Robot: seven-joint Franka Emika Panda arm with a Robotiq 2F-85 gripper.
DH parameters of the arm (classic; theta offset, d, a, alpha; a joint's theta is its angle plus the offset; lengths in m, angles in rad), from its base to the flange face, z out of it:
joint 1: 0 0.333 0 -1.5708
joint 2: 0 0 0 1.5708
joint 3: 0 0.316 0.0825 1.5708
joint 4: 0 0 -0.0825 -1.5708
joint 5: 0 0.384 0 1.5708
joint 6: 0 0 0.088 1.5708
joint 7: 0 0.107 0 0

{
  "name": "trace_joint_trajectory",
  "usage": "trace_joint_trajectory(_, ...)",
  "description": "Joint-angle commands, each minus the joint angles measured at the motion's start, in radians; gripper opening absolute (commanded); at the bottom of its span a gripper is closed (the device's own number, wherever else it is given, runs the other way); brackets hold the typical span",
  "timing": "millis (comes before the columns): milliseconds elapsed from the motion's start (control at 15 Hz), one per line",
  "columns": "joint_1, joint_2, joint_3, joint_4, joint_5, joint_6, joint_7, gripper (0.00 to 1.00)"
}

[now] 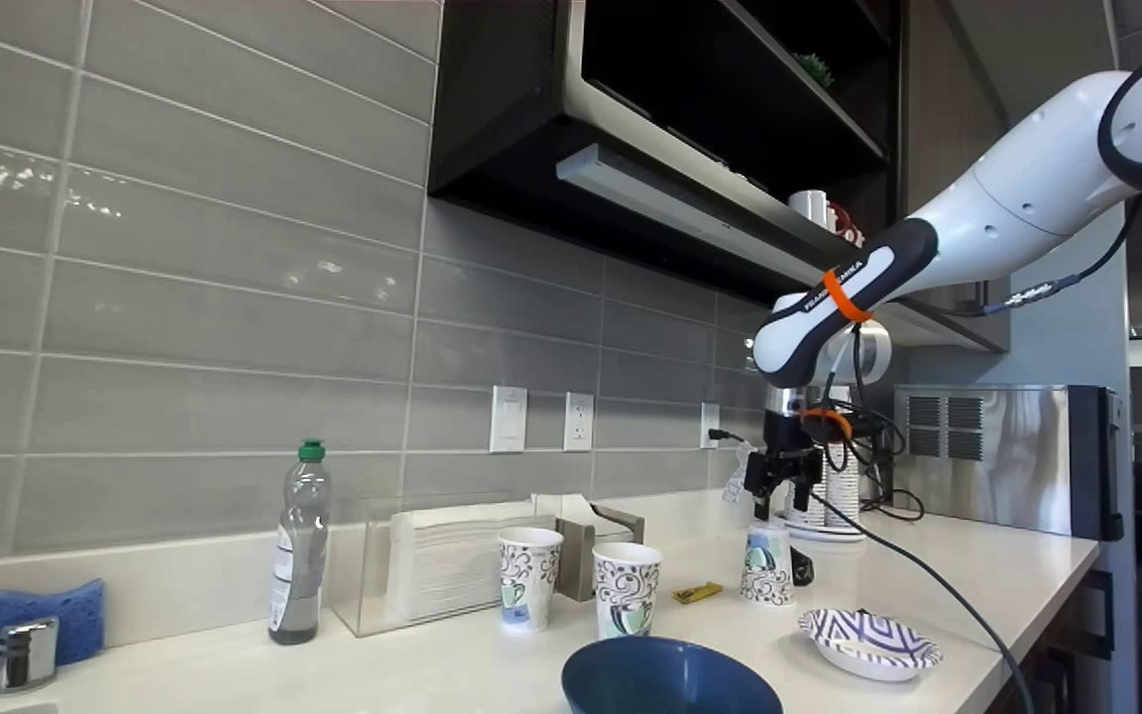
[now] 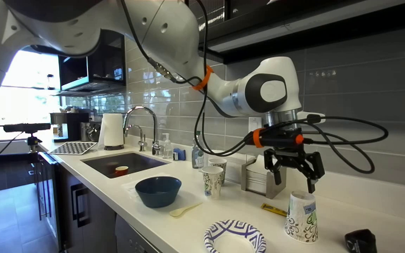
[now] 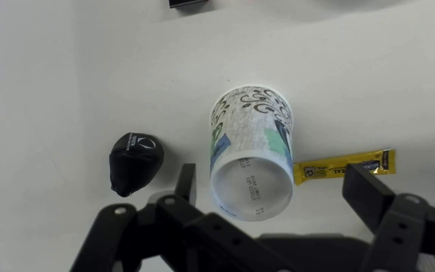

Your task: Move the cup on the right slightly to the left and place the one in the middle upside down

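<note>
A patterned paper cup [image 1: 767, 573] stands upside down on the counter, its closed base up. It also shows in an exterior view [image 2: 301, 218] and in the wrist view [image 3: 250, 124]. My gripper [image 2: 294, 184] is open and empty above this cup. In the wrist view the open fingers [image 3: 274, 185] lie either side of the cup's base, apart from it, with the wider gap on the right. Two more paper cups stand upright: a front cup [image 1: 628, 595] near the bowl, also in an exterior view [image 2: 212, 184], and a back cup [image 1: 529, 585] by the napkins, partly hidden there [image 2: 222, 164].
A yellow packet [image 3: 344, 166] lies beside the upside-down cup, a black pouch [image 3: 136, 162] on its other side. A patterned plate [image 2: 237, 226], blue bowl [image 2: 158, 196] and spoon [image 2: 185, 209] lie along the front. Napkin holders [image 1: 467, 555] and a bottle [image 1: 299, 555] stand by the wall.
</note>
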Motion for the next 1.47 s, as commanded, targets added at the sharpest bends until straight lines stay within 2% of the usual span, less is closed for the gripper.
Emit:
trace_joint_trajectory(0, -0.034, 0.049, 0.028, 0.076, 0.045, -0.056, -0.04, 1.0)
trace_joint_trajectory(867, -0.069, 0.151, 0.055, 0.198, 0.076, -0.108, -0.068, 1.0)
trace_joint_trajectory(933, -0.07, 0.156, 0.056, 0.205, 0.075, -0.11, -0.068, 0.96)
trace_joint_trajectory(1133, -0.071, 0.172, 0.056, 0.229, 0.07, -0.122, -0.067, 0.69)
trace_joint_trajectory(1400, -0.074, 0.189, 0.057, 0.258, 0.07, -0.135, -0.064, 0.41)
